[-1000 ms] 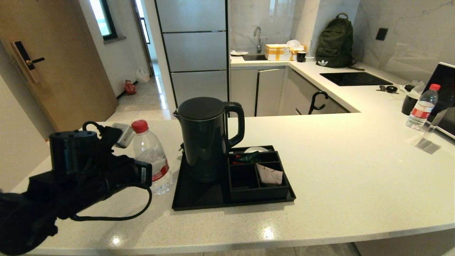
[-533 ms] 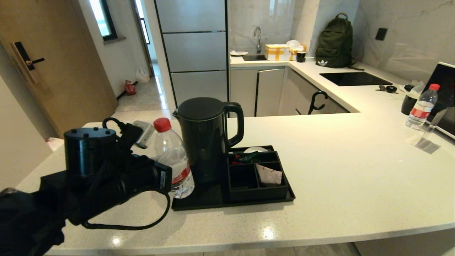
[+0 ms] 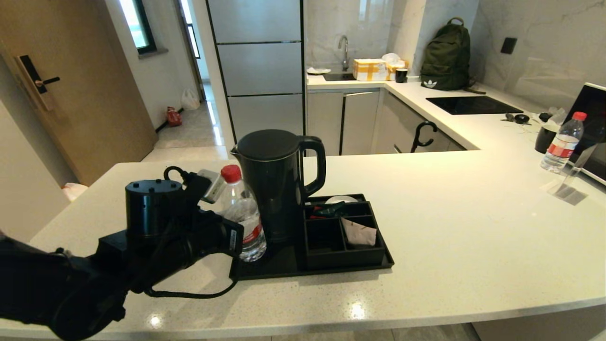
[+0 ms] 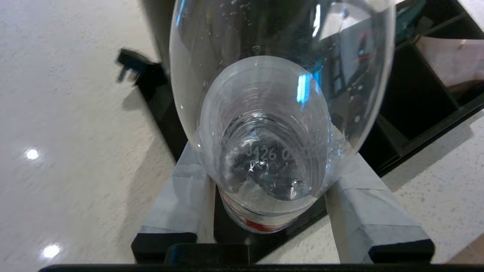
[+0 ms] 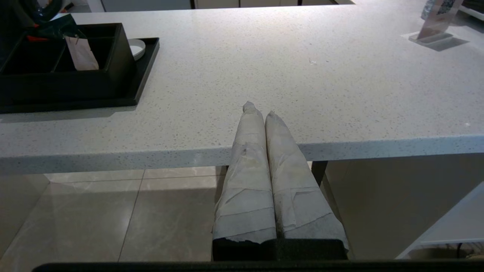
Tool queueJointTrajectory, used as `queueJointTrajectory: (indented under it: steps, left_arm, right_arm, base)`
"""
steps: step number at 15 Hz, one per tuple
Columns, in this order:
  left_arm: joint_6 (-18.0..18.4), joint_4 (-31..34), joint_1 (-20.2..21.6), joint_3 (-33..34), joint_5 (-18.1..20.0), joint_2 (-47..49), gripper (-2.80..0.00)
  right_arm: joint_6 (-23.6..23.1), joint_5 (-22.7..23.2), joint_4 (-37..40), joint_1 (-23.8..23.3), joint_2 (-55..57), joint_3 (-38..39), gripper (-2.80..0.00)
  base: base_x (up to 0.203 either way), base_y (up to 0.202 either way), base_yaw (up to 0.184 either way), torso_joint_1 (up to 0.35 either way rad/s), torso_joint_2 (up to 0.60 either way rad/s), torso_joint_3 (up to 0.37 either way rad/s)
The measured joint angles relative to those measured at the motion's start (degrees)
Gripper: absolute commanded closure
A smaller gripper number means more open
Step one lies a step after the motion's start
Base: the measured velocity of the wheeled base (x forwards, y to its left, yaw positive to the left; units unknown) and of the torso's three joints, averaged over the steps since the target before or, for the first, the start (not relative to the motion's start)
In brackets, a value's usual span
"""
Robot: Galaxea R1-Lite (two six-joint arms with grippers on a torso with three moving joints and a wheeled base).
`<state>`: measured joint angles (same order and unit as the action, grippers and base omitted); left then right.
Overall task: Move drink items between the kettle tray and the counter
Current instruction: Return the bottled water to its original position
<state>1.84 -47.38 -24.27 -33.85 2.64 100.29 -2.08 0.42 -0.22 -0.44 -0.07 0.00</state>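
Observation:
My left gripper (image 3: 239,232) is shut on the clear water bottle (image 3: 242,215) with the red cap. It holds the bottle slightly tilted over the left front corner of the black kettle tray (image 3: 284,269), close beside the kettle (image 3: 274,184). In the left wrist view the bottle (image 4: 272,113) fills the space between the taped fingers (image 4: 181,204) of that gripper (image 4: 268,162). I cannot tell whether its base touches the tray. The beige sachet (image 3: 360,233) leans in a front compartment of the black box and shows as the sachet (image 5: 81,54) from the right wrist. My right gripper (image 5: 259,107) is shut and empty at the counter's (image 3: 450,227) front edge.
Red and green packets (image 3: 326,210) lie in a rear compartment, and a white saucer (image 3: 341,199) sits behind the box. A second bottle (image 3: 563,142) and a clear stand (image 3: 570,187) are at the far right. A power plug (image 4: 130,68) lies left of the tray.
My left gripper has carried the bottle to the right, from above the counter left of the tray to over the tray's left front corner beside the kettle.

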Motion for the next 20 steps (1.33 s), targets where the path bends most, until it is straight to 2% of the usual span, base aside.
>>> queueJointTrajectory:
  steps: [2,7,9,11,15,16,20]
  left_arm:
    - [0.27,-3.31,0.0,0.62,0.08,1.95,0.0]
    - [0.33,-3.51,0.0,0.89,0.08,3.45,0.0]
    - [2.77,-3.59,-0.69,1.69,-0.08,4.57,0.0]
    - [3.62,-3.72,-1.24,2.08,-0.19,5.52,0.0]
    - [3.86,-6.38,-1.77,2.34,-2.59,7.26,0.0]
    - [3.89,-7.06,-1.88,2.4,-2.69,7.59,-2.8]
    - [3.91,-7.84,-2.32,2.76,-2.99,8.12,-2.8]
  right_arm:
    - [0.0,-0.01,0.0,0.0,0.0,0.0,0.0]
    - [0.01,-0.02,-0.01,0.0,0.0,0.0,0.0]
    - [0.0,-0.01,-0.02,0.0,0.0,0.0,0.0]
    - [0.0,-0.01,-0.02,0.0,0.0,0.0,0.0]
    - [0.0,0.07,0.0,0.0,0.0,0.0,0.0]
    - [-0.01,0.1,-0.01,0.0,0.0,0.0,0.0]
    - [0.0,0.1,0.0,0.0,0.0,0.0,0.0]
  base:
    - [0.0,0.0,0.0,0.0,0.0,0.0]
    - [0.0,0.0,0.0,0.0,0.0,0.0]
    - [0.0,0.0,0.0,0.0,0.0,0.0]
    - [0.0,0.0,0.0,0.0,0.0,0.0]
    - [0.0,0.0,0.0,0.0,0.0,0.0]
    - [0.0,0.0,0.0,0.0,0.0,0.0]
    - [0.0,0.0,0.0,0.0,0.0,0.0]
